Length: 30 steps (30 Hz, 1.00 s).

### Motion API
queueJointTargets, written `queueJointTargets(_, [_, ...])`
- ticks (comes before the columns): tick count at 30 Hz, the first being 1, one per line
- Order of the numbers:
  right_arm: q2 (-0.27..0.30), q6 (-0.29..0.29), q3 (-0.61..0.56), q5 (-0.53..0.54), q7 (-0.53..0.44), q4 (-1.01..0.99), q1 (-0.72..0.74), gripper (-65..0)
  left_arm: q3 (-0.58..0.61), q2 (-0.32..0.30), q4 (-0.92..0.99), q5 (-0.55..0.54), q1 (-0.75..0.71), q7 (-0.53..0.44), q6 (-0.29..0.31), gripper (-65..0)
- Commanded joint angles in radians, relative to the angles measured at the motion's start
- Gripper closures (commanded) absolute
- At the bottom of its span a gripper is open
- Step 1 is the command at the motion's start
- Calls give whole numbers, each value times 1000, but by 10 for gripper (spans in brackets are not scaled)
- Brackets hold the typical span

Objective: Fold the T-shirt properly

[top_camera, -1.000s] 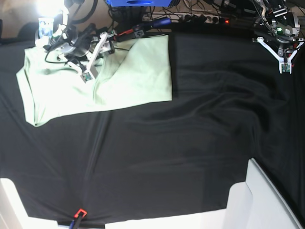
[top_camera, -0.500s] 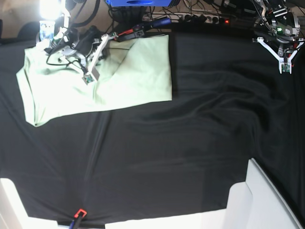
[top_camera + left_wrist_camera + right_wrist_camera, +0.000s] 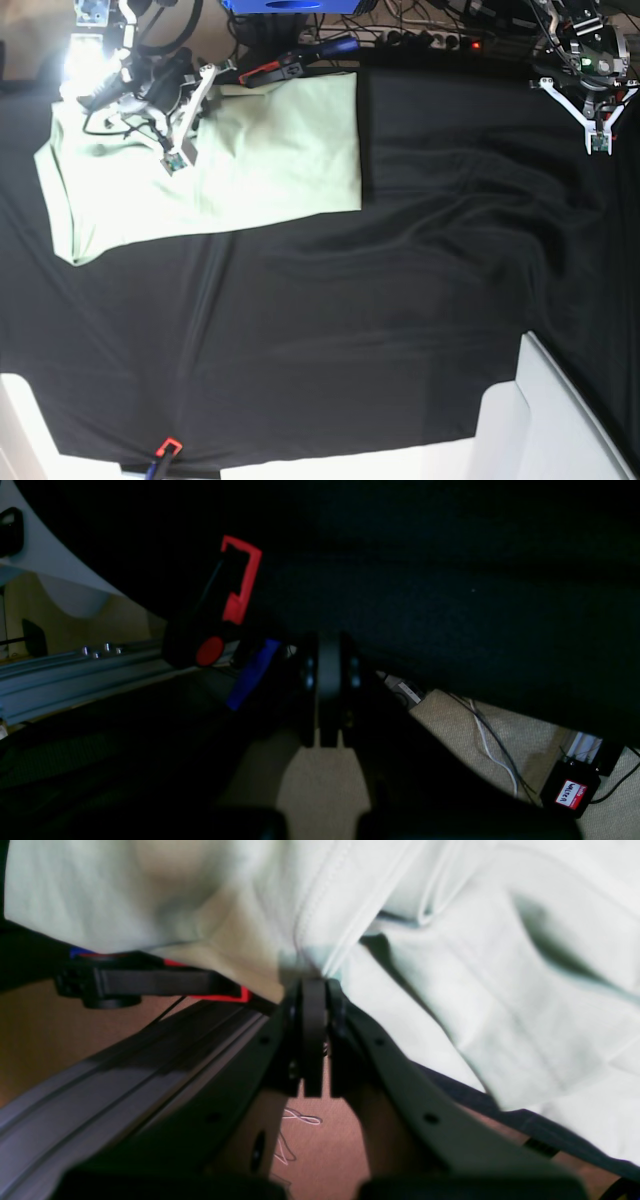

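The T-shirt (image 3: 270, 150) is a pale mint-green cloth lying folded at the far left of the black table cloth (image 3: 380, 300). My right gripper (image 3: 176, 157) is over its left part, shut on the fabric. In the right wrist view a stitched hem of the T-shirt (image 3: 500, 1005) bunches up into the closed tips of the right gripper (image 3: 314, 982). My left gripper (image 3: 599, 141) hangs at the far right edge of the table, away from the shirt. In the left wrist view the left gripper (image 3: 327, 655) is shut with nothing in it.
A red and black clamp (image 3: 240, 580) and an aluminium rail (image 3: 75, 670) sit at the table edge by the left arm. Cables and a power strip (image 3: 430, 38) run along the far edge. White boxes (image 3: 560, 420) stand at the near right, and a small red clamp (image 3: 166, 447) at the near edge.
My right gripper went from open to shut on the shirt and shifted slightly up and to the left. The diagonal crease in the shirt has flattened. The left arm has not moved.
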State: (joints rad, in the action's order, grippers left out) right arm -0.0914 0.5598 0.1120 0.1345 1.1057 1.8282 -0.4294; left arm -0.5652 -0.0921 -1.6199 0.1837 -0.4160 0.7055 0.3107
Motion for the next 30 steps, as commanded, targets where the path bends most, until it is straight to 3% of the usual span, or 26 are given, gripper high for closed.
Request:
queueJointTargets(1, [5,1,2,9,12,18,0,-3,-8,-15,-15,10,-2,-11,-11,0])
queueJointTargets(4, [28,-2,2,9,32,18,0,-3,-8,-15,-15,10,-2,-11,-11,0])
queueJointTargets(9, [51,-90,2,9,38,18,0,-3,-8,-15,-15,10,-2,-11,-11,0])
queueJointTargets(19, [40,-96,2,12,50,14,-9,-17,-8,-15,-15,10,-2,-11,-11,0])
queueJointTargets(25, [20,-97,2,14,58,81,-24,-225,-6,-15,-15,10,-2,-11,-11,0])
queueJointTargets(30, [20,-91,-8,14,-12,166,-41,-209,-5,-15,-15,10,-2,-11,-11,0])
